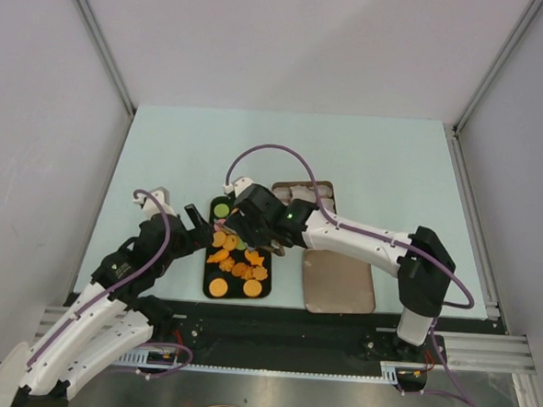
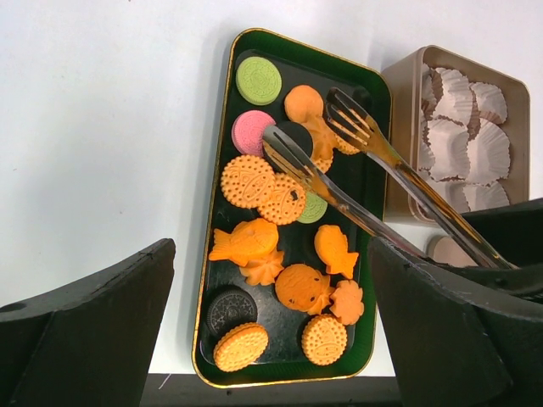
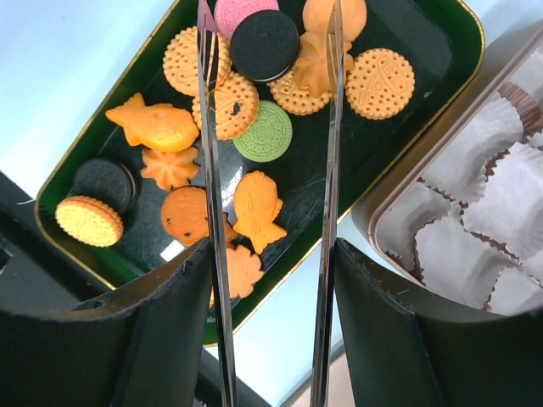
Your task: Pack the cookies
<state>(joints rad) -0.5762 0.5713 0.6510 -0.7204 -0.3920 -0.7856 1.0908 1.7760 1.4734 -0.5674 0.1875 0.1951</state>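
The cookies (image 1: pixel 240 268) lie in a black gold-rimmed tray (image 1: pixel 204 275): mostly orange rounds and shapes, plus green, pink and dark ones. My right gripper (image 1: pixel 252 223) holds metal tongs (image 2: pixel 356 203). In the right wrist view the tongs' two arms (image 3: pixel 208 170) stand spread between my gripper's fingers (image 3: pixel 271 280). Their tips hover over the tray's far end, either side of a dark cookie (image 3: pixel 265 44), with nothing held between them. My left gripper (image 1: pixel 196 225) is open and empty at the tray's left side; in the left wrist view its fingers (image 2: pixel 93 322) straddle the tray's near end (image 2: pixel 204 339).
A tan tin (image 1: pixel 328 190) with several white crinkled paper cups (image 2: pixel 467 136) stands just right of the tray's far end. Its flat tan lid (image 1: pixel 339 281) lies near the table's front edge, right of the tray. Grey walls enclose the table.
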